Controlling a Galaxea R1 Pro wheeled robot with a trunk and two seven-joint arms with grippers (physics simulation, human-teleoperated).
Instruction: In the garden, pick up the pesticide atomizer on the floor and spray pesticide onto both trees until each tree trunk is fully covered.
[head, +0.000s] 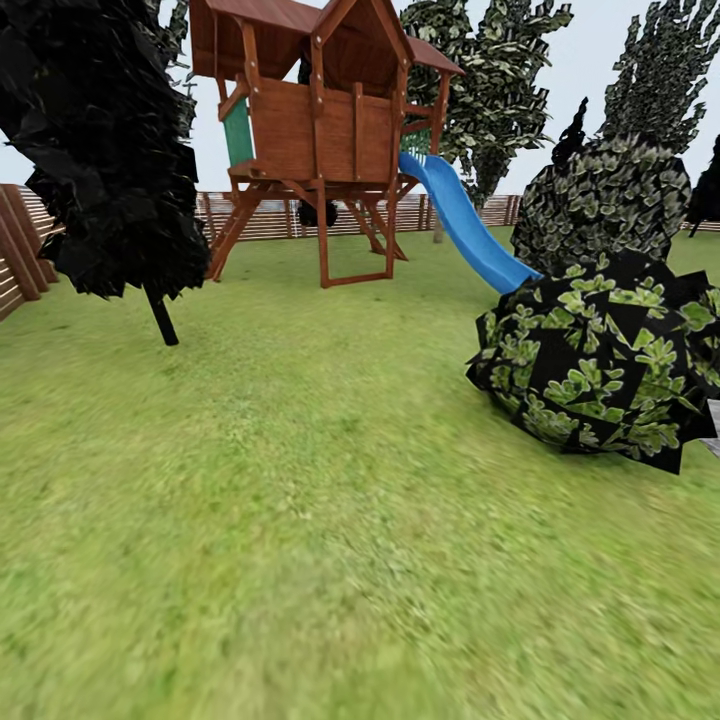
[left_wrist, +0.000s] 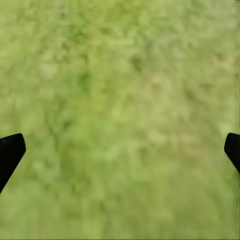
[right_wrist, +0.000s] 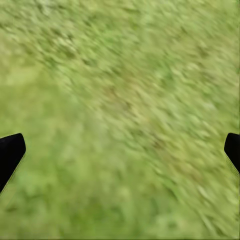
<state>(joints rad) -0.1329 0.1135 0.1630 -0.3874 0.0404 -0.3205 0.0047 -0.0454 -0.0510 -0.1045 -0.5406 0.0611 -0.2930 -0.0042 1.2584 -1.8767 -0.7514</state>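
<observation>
Head camera facing across lawn (head: 300, 500) toward playhouse (head: 320, 130), wrist cameras close above grass

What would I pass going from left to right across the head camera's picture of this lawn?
Reddish-brown slatted wooden fence → black jagged-leaved tree on a thin dark stem → brown wooden playhouse on stilts → blue plastic slide → round dark bush with green leaves.

Wooden playhouse (head: 320, 130), blue slide (head: 465, 225), seemingly leafy bushes (head: 600, 370)

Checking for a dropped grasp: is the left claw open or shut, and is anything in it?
Open and empty. The left claw has its dark fingertips far apart at opposite edges of the wrist view, with only lawn between them.
</observation>
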